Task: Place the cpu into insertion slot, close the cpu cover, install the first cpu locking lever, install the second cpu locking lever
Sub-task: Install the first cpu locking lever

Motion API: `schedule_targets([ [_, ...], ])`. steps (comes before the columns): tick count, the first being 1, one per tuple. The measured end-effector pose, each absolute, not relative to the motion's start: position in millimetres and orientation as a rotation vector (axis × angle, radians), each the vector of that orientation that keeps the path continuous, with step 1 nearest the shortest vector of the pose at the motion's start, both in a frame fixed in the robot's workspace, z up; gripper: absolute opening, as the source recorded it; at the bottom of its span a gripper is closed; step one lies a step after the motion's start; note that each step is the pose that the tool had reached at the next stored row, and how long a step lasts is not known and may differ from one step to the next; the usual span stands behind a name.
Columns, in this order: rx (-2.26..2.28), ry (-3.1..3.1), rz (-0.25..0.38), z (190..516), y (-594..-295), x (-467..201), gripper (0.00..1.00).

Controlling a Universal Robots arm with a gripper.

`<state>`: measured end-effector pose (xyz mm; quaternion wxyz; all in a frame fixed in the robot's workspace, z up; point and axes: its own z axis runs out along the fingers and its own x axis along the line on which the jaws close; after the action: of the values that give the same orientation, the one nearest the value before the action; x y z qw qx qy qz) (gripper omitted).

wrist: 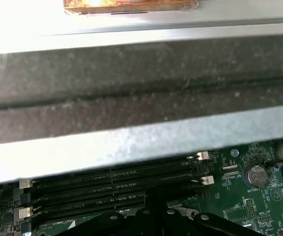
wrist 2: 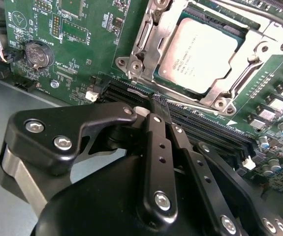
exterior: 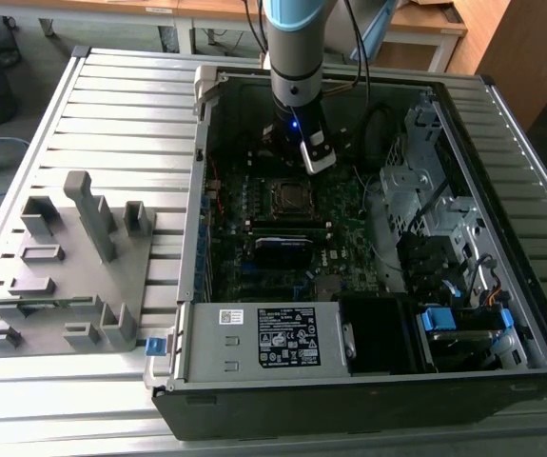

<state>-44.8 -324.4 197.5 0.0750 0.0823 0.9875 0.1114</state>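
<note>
In the exterior view, a grey fixture block (exterior: 68, 276) sits on the slatted table (exterior: 121, 114) at the exterior view's left. To its right lies the open computer case (exterior: 368, 352), where the gripper (exterior: 292, 143) hangs low over the motherboard (exterior: 244, 205), just beyond the insertion slot (exterior: 293, 197). In the second wrist view, the gripper's fingers (wrist 2: 156, 137) are pressed together, pinching nothing, beside the memory slots (wrist 2: 205, 128). The cpu (wrist 2: 199, 55) lies seated in the slot, with the cpu cover (wrist 2: 153, 39) closed around it.
</note>
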Motion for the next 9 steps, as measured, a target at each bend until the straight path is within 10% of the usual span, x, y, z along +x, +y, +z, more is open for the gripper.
schedule_targets([
  [9, 0.295, 2.954, 0.337, 197.0, -323.5, -44.7, 0.10],
])
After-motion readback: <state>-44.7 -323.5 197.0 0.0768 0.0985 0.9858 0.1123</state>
